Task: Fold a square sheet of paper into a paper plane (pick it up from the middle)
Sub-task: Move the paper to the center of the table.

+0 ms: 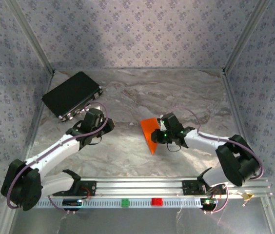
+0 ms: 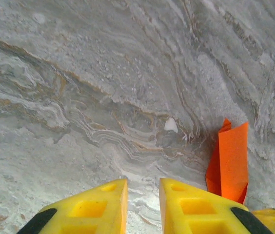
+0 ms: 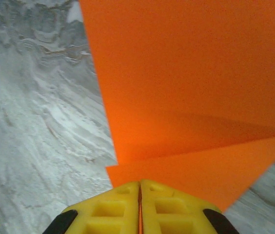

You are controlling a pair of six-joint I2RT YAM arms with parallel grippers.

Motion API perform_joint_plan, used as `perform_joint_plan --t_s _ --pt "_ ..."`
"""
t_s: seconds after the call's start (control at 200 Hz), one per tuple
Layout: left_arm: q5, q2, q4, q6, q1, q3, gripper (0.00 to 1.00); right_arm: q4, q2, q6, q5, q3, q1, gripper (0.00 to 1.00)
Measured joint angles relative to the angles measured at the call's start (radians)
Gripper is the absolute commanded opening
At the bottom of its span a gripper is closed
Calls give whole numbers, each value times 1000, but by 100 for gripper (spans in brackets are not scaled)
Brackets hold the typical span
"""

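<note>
The square sheet of paper (image 1: 150,132), bright orange, lies folded on the marble table just right of centre and tapers to a point toward the near edge. My right gripper (image 1: 163,136) sits at its right side. In the right wrist view the yellow jaws (image 3: 140,183) are pressed together on the edge of the paper (image 3: 191,87), with overlapping layers spreading out beyond them. My left gripper (image 1: 103,127) hovers over bare table well to the left of the sheet. Its fingers (image 2: 143,187) stand slightly apart with nothing between them, and the paper (image 2: 232,161) shows at the right.
A black rectangular case (image 1: 72,95) lies at the back left near the wall. A green block (image 1: 125,202) and a red block (image 1: 156,201) sit on the metal rail at the near edge. Patterned walls close in three sides.
</note>
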Motion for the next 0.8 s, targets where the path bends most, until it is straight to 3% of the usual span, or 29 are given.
perform_joint_plan --t_s 0.555,0.725,0.8 --pt "89 35 24 -11 0 0 23 169 132 167 -78 -56 -8 9" --pt "121 41 35 -24 0 0 22 172 126 293 -13 -56 28 8" --pt "139 41 49 -31 0 0 23 146 101 366 61 -56 72 15"
